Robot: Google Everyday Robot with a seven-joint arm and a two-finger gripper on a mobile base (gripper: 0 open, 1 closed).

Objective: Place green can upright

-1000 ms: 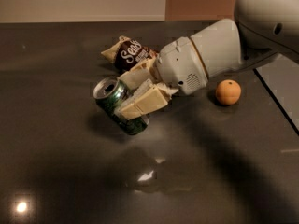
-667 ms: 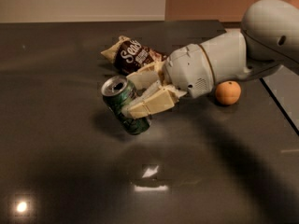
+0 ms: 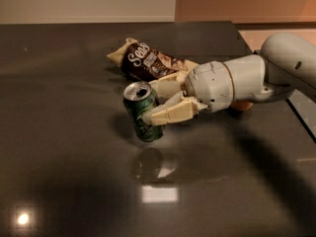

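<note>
The green can (image 3: 143, 113) is dark green with pale markings and a silver top with the opening showing. It is held just above the dark table (image 3: 64, 132), tilted with its top leaning left and toward the camera. My gripper (image 3: 154, 102) comes in from the right and is shut on the can's right side. One cream finger (image 3: 170, 113) crosses the can's front; the other finger (image 3: 165, 87) lies behind it. The can's reflection shows on the table below.
A brown snack bag (image 3: 148, 60) lies just behind the can and gripper. An orange fruit (image 3: 242, 105) is mostly hidden behind my arm's white wrist (image 3: 222, 85). The table's right edge (image 3: 296, 117) runs close to the arm.
The gripper and the can have shifted a little to the right and the can has turned more upright. The arm now covers most of the orange fruit.
</note>
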